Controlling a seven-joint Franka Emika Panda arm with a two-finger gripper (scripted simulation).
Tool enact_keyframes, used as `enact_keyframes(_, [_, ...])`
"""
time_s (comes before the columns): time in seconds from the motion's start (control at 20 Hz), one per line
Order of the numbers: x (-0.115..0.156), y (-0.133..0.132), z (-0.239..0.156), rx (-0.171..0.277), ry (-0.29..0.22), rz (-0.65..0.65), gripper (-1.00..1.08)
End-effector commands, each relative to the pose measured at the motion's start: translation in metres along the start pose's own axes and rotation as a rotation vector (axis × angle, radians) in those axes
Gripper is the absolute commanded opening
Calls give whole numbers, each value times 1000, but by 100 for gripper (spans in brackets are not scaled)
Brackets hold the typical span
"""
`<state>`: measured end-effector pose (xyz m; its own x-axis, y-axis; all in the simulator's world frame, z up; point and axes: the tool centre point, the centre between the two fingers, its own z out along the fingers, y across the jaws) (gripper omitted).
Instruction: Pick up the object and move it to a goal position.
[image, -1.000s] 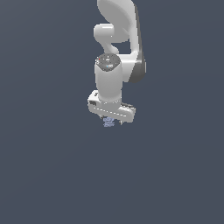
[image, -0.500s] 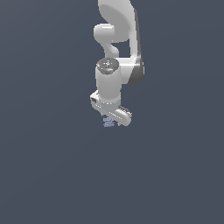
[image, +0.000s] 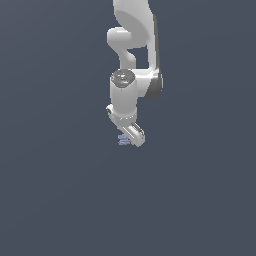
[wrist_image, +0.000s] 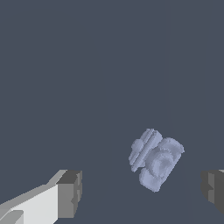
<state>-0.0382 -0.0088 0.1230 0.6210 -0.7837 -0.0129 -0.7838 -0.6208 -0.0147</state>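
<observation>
Two views are given, and each shows what the other does not. In the exterior view the whole white arm (image: 134, 55) is seen hanging down from the top edge, with the end effector (image: 131, 135) at its lower end, against an even dark grey-blue ground (image: 60, 190); no edge, seam or shadow is to be made out there, so whether this ground is a table cannot be told. In that view the object (image: 123, 139) is only partly seen, as a small pale patch peeping out at the tip of the end effector, on the exterior view's left side of it; whether it is touched cannot be told from there.

In the wrist view the arm is hidden, but the two fingers are shown set wide apart: one finger (wrist_image: 65, 194) with a dark pad on a white body, the other finger (wrist_image: 214, 189) cut off by the picture's edge. The end effector is thus spread wide and nothing is gripped. The object (wrist_image: 155, 159) is seen between the fingers, nearer the cut-off one, with a clear gap on both sides.

Open ground is seen all round the end effector in both views.

The object is pale blue-lavender, lumpy and rounded, tilted, with parallel ridges along one side.
</observation>
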Motion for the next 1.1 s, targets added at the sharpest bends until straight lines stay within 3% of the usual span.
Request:
enact_keyframes(0.0, [-2,4,4,-2,1,72,100])
enact_keyframes(0.6, [-10,25,23,-8,10,393,100])
enact_keyframes(1.05, [-14,34,30,-10,15,529,100])
